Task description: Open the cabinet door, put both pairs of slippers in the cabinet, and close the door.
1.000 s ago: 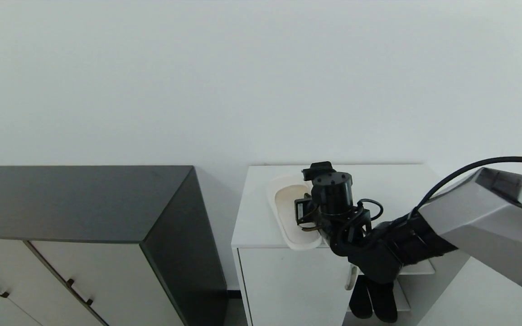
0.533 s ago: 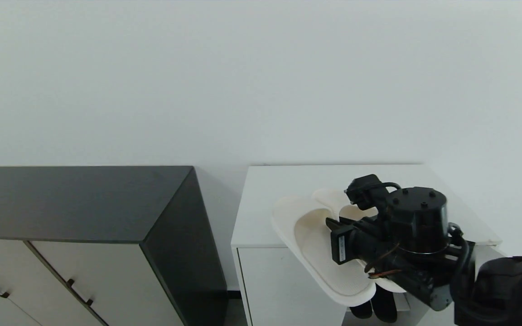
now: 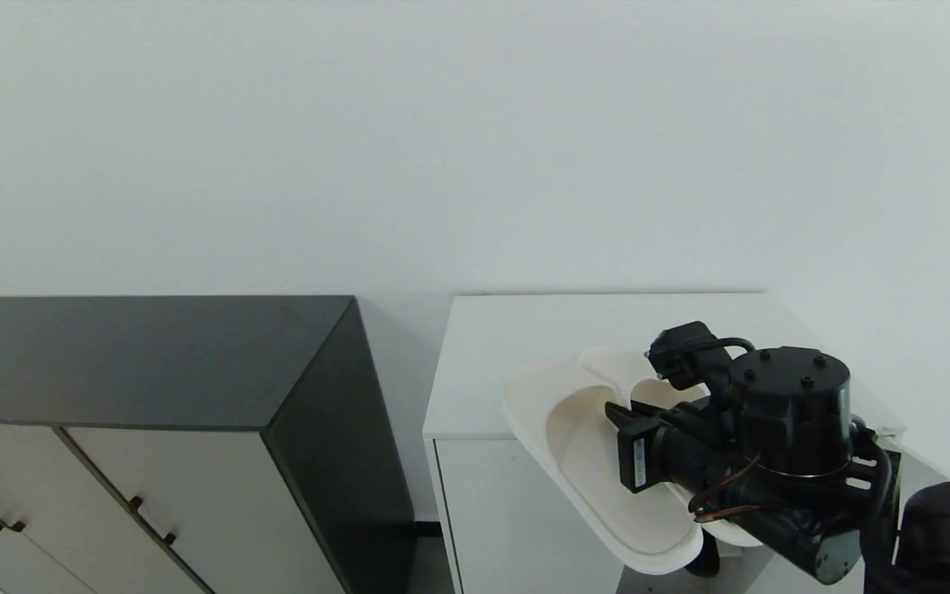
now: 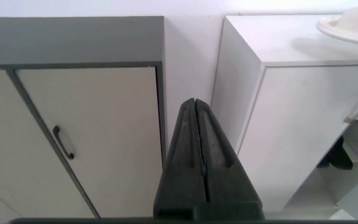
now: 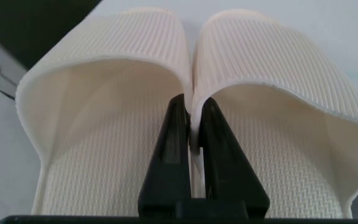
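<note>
Two cream, ribbed foam slippers [image 3: 599, 462] are partly concealed in the head view: the right arm's black wrist covers most of the farther slipper and the right gripper's fingers. Contact between the slippers and the white cabinet [image 3: 524, 330] cannot be determined. A dark shape [image 4: 339, 155] lies in that cabinet's open lower compartment, cut off at the frame edge and not identifiable.

The pair sits side by side, tilted, straddling the cabinet's front top edge, heels lower. Straps are ribbed, insoles finely textured. The right gripper [image 5: 192, 109] is clamped on the two adjoining strap walls. The left gripper [image 4: 194, 106] has its fingers pressed together, empty, facing the gap between the white cabinet and a grey-topped cabinet with pale doors [image 4: 98, 118].
</note>
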Controlling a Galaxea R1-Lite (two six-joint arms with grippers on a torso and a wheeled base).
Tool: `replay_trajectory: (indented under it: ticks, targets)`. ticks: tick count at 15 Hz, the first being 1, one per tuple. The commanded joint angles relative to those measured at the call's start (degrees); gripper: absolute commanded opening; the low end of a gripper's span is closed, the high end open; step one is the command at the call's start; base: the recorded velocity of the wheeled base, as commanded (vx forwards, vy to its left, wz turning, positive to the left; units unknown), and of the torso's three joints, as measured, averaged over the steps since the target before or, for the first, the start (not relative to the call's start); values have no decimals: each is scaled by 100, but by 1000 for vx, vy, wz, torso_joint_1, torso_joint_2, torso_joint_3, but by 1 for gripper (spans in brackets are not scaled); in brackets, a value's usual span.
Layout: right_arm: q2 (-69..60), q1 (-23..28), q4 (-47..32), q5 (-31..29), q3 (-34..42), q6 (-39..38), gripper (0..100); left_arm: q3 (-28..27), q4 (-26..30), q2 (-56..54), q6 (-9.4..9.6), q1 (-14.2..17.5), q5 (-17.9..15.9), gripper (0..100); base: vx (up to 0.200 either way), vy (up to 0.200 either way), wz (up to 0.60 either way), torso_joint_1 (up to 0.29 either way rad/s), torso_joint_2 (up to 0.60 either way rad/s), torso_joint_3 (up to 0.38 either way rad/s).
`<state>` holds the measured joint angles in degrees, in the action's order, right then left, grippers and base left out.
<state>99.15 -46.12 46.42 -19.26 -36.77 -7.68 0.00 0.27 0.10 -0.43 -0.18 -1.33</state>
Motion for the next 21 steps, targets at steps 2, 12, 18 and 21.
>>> replay_trajectory:
  ticks: [2,12,18,21]
  targets:
    - [-1,-20,7,-16,38,12,0,0,0,8,8,1,-8,0,-200,0,0,-12,-2,5]
    - [43,-47,42,-122,143,56,0,0,0,8,-10,1,1,0,-100,0,0,0,2,0]
    - [-18,-205,148,-289,258,206,0,-9,0,8,-10,1,1,0,0,0,0,0,0,0]
    - [-27,-249,148,-298,267,206,0,-9,0,8,-1,1,-8,0,0,0,0,0,0,0]
